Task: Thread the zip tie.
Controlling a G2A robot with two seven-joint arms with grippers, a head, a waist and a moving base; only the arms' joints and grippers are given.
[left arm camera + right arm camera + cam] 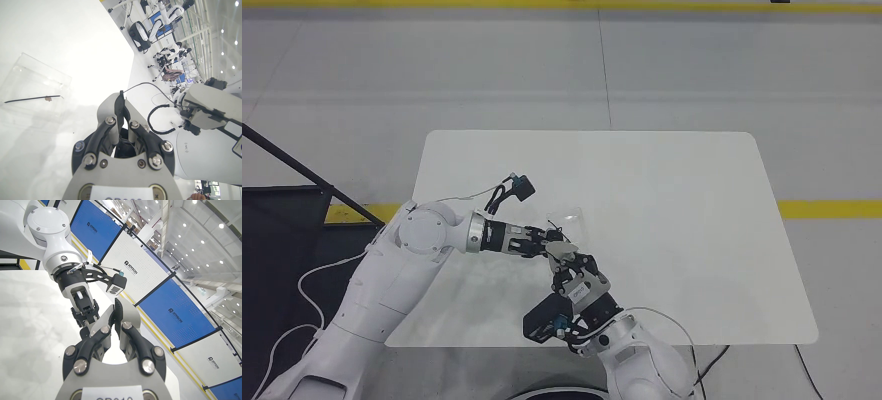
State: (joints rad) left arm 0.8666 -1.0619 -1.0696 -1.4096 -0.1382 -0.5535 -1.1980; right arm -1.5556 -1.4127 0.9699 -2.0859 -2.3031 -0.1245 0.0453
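Pinching one end of the black zip tie, the left gripper has its fingers pressed together on it, so the thin strap bends in a free arc toward the right gripper. That one has its jaws together too. The strap's far end reaches it, but I cannot tell if it is pinched there. In the top view both grippers meet in the lower middle of the frame, probably to bring tail and head together. The ribbed black pads suit such smooth, springy plastic. A second zip tie lies straight in a clear plastic tray on the glossy white table, just above the grippers.
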